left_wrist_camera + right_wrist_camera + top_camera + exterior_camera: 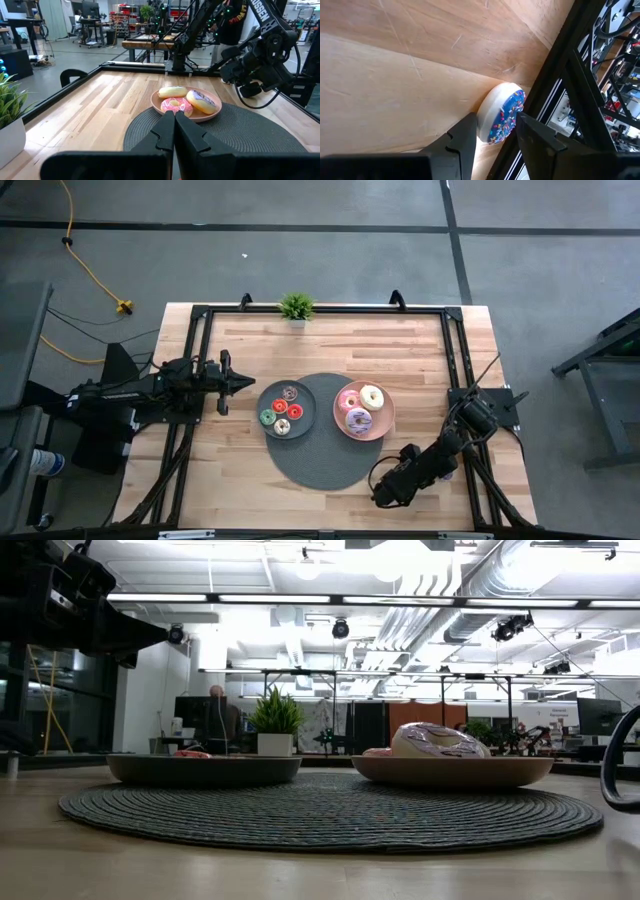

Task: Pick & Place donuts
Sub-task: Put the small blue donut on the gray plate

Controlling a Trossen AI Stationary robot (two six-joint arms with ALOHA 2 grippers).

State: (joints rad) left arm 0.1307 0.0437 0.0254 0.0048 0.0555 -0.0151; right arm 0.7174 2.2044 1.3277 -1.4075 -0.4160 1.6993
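Observation:
A small donut (501, 107) with blue sprinkled icing and a white underside lies flat, icing up, on the wooden table, close to a black frame rail (555, 100). My right gripper (496, 122) is at the table's near right (384, 497), slanting down, its two fingers on either side of this donut. The arm hides part of the donut from above. Three larger donuts, pink (349, 401), cream (372, 396) and purple (358, 420), lie on the pink plate (386, 420). Several tiny donuts (282, 418) lie on the grey plate (263, 400). My left gripper (250, 383) waits shut at the left, level above the table. My right gripper is part open, with the blue donut between its two fingers. Neither finger presses on the donut yet. The fingers slant down from above. The donut lies flat on the table.
Both plates sit on a round dark woven mat (320, 465) in the table's middle. A small potted plant (296, 307) stands at the far edge. Black frame rails (450, 360) run along the table's sides. Bare wood lies left of the mat.

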